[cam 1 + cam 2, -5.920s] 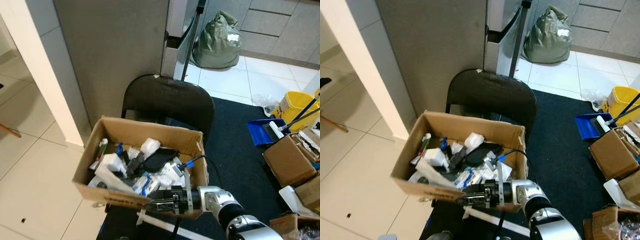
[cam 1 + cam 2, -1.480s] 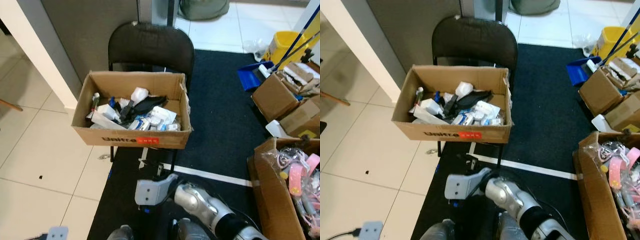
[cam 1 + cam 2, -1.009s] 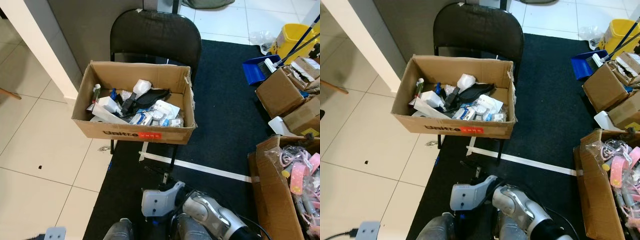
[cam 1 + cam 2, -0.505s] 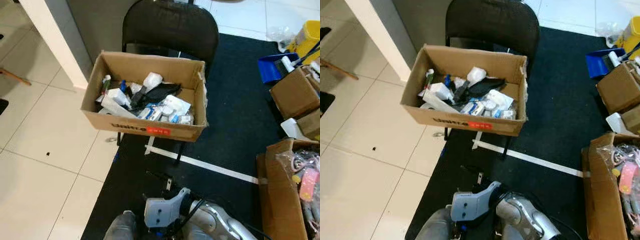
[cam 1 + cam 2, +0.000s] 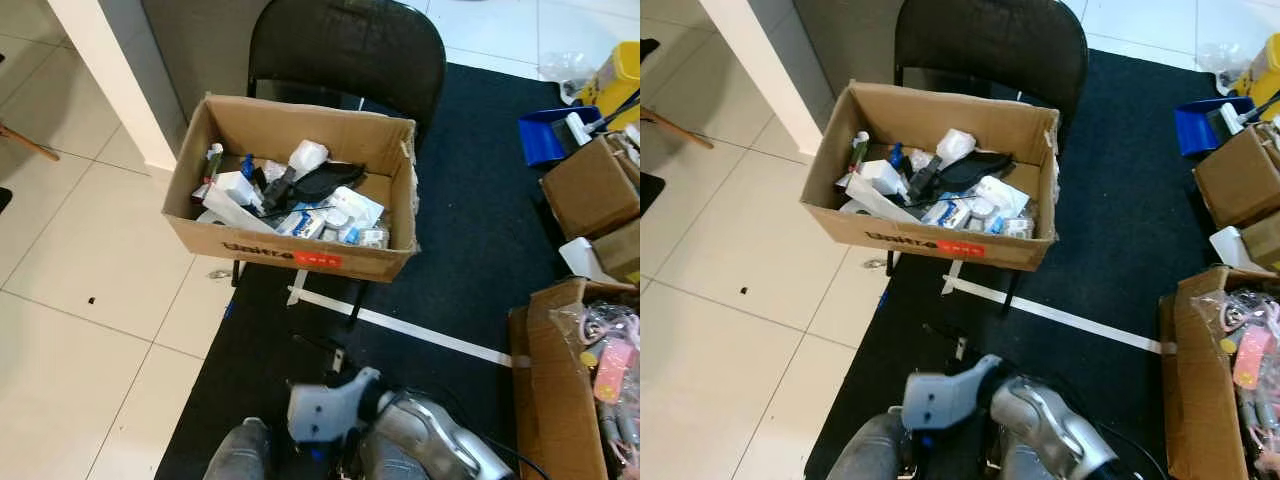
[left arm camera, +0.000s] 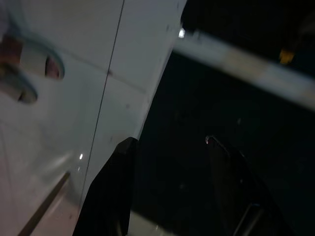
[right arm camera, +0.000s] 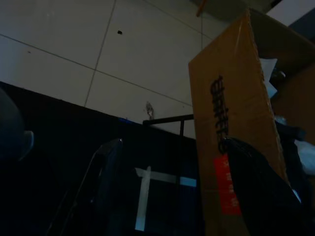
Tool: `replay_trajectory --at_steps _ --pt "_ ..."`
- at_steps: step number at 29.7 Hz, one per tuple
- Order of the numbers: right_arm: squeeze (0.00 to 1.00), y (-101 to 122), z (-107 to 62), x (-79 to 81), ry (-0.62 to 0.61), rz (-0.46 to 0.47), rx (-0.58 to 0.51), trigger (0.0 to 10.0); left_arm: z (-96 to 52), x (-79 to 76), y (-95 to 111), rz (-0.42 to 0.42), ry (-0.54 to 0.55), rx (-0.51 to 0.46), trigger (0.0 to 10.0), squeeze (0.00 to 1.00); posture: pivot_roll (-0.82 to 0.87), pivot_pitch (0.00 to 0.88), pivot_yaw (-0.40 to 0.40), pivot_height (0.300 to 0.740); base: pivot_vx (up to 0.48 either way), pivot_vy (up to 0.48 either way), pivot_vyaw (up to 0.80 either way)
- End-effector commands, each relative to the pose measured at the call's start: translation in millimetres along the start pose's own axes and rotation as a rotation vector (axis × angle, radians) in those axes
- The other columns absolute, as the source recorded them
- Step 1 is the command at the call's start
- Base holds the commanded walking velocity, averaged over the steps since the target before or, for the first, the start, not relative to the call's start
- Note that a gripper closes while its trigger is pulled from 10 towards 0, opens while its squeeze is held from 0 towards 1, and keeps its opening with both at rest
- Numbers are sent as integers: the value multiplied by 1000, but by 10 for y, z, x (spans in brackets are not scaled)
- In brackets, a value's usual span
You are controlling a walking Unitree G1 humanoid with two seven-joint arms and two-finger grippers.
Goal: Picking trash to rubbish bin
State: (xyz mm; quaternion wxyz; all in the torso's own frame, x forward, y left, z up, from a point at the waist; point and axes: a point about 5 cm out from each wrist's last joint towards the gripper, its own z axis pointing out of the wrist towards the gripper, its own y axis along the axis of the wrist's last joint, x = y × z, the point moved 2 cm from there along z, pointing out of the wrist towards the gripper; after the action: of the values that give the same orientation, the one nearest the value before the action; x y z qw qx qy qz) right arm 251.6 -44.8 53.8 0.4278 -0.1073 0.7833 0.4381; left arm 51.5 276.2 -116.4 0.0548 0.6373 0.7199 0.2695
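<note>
withdrawn right hand [image 7: 172,191] gapes before brown trash-filled cardboard box [image 5: 290,250]

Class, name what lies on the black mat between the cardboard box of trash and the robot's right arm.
A white tape strip crosses the black mat there, seen in both eye views.

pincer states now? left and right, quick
Left pincer: open, holding nothing, over the edge of the black mat.
Right pincer: open, holding nothing, low in front of the cardboard box.
</note>
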Motion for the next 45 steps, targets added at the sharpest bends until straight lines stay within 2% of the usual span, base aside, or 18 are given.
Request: replay_trajectory --at_steps 1,3,13,15,16,17,18,19,22,25,29,32,35,37,40,42,44,45 --pt "0 -45 -21 140 37 28 27 10000 -58 -1 -202 -6 4 71 10000 0 154 290 9 740 0 0 0" --pt "0 -95 75 133 56 31 48 10000 -3 -61 -73 -11 -6 54 10000 0 112 255 2 740 0 0 0" --pt "0 -230 201 51 59 -4 84 10000 70 -248 122 -29 -37 32 10000 0 95 197 -12 740 0 0 0" --pt "0 -299 186 2 11 55 108 10000 66 -277 106 -28 -40 37 10000 0 106 188 -21 740 0 0 0" --pt "0 -342 186 -51 -23 151 128 10000 62 -274 91 -31 -39 42 10000 0 111 186 -16 740 0 0 0" --pt "0 -342 186 -51 -23 151 128 10000 62 -274 91 -31 -39 42 10000 0 111 186 -16 740 0 0 0" --pt "0 -438 183 -200 -130 414 158 10000 54 -265 61 -34 -40 51 10000 0 109 184 -13 740 0 0 0" --pt "0 -438 183 -200 -130 414 158 10000 54 -265 61 -34 -40 51 10000 0 109 184 -13 740 0 0 0" --pt "0 -652 126 -403 -317 804 202 10000 50 -263 31 -16 -47 70 10000 0 89 163 -3 740 0 0 0" --pt "0 -871 26 -428 -467 1170 219 10000 61 -250 54 -16 -43 73 10000 0 91 159 -3 740 0 0 0" --pt "0 -1103 -114 -366 -562 1354 286 10000 82 -249 125 -17 -41 56 10000 0 104 154 2 740 0 0 0" --pt "0 -1264 -242 -310 -597 1374 374 10000 97 -261 180 -15 -42 43 10000 0 107 156 6 740 0 0 0" --pt "0 -1389 -399 -252 -632 1326 440 10000 106 -246 210 -7 -41 35 10000 0 110 161 14 740 0 0 0" --pt "0 -1525 -633 -207 -729 1180 549 10000 109 -208 219 -4 -36 33 10000 0 111 157 16 740 0 0 0" --pt "0 -1653 -882 84 -700 1170 701 10000 102 -191 186 -10 -29 44 10000 0 86 129 19 740 0 0 0" --pt "0 -1675 -938 140 -695 1162 732 10000 102 -191 182 -13 -27 47 10000 0 86 129 19 740 0 0 0" --pt "0 -1755 -1207 438 -665 1178 877 10000 107 -256 194 -24 -35 52 10000 0 71 117 3 740 0 0 0" --pt "0 -1755 -1207 438 -665 1178 877 10000 107 -256 194 -24 -35 52 10000 0 71 117 3 740 0 0 0"
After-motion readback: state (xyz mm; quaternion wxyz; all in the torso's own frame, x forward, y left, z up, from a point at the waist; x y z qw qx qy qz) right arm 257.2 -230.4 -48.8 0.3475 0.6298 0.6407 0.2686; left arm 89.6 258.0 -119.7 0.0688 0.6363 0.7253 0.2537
